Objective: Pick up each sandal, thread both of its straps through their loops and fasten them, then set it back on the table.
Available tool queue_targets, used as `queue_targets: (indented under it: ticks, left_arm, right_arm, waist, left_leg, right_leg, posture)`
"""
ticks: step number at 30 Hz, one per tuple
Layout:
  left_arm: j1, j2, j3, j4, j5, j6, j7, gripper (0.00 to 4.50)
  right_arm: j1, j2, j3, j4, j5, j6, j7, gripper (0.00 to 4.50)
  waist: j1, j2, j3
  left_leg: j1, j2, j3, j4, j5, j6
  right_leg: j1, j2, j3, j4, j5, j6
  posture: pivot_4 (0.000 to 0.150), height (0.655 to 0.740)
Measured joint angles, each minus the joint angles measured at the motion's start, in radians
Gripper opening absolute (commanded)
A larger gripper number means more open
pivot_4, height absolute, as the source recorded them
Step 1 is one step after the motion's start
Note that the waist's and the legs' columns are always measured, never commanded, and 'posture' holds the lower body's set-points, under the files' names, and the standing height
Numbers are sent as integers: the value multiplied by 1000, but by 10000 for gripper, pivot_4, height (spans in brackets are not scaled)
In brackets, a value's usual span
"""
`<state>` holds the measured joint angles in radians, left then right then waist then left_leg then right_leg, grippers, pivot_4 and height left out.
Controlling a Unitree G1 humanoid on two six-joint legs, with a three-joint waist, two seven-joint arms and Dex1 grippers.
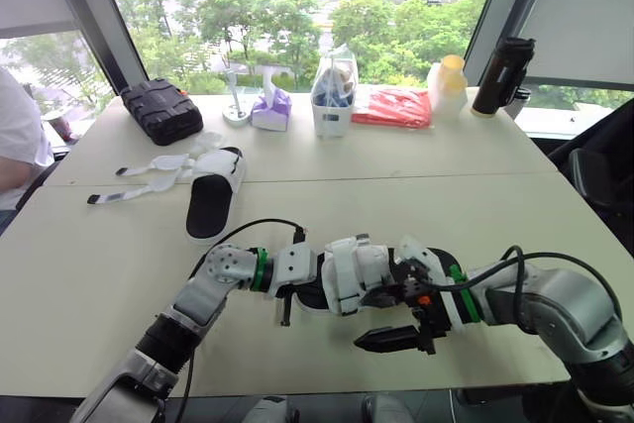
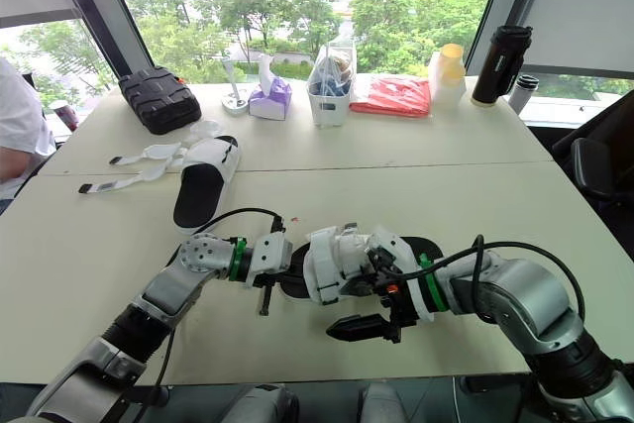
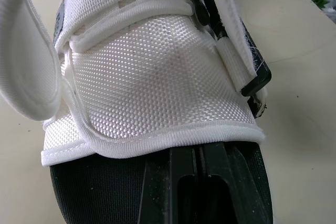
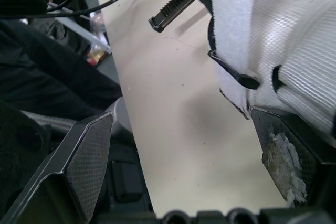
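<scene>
I have the sandal [image 1: 349,272] lying close to the near edge of the table [image 1: 89,274], between both arms. My right gripper [image 4: 181,127] is released, its fingers [image 4: 86,156] spread wide, one just beside a strap [image 4: 231,19]. I cannot tell the grip of the left gripper [image 1: 293,282]. From this sandal, bare tabletop lies open at 12 o'clock. The other sandal [image 1: 213,195] sits at 11 o'clock, well apart.

The table [image 1: 515,215] carries two sandals: one sandal [image 1: 347,274] at its near edge and a second sandal [image 1: 213,200] nearer the left edge. Along the far edge stand one black case [image 1: 161,109], one tissue pack [image 1: 270,108], one clear bin [image 1: 334,96], one red packet [image 1: 393,106], one yellow-capped bottle [image 1: 448,84] and one black flask [image 1: 502,74].
</scene>
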<state>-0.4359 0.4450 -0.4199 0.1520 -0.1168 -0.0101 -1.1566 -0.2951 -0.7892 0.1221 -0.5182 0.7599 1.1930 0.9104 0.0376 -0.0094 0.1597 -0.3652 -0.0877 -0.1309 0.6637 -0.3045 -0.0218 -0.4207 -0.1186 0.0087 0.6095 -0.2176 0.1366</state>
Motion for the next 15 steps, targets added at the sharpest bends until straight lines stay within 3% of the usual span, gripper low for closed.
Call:
queue_targets:
  ticks: [15]
  left_arm:
    - [-1, 11, 3, 8, 0, -4, -2, 0]
  right_arm:
    - [3, 82, -34, -28, 71, 77, -137, 44780]
  waist:
    - [-8, 0, 0]
  left_leg:
    - [6, 1, 0, -2, 0, 0]
  right_leg:
    - [4, 1, 0, 0, -2, -2]
  posture:
    - [1500, 7400]
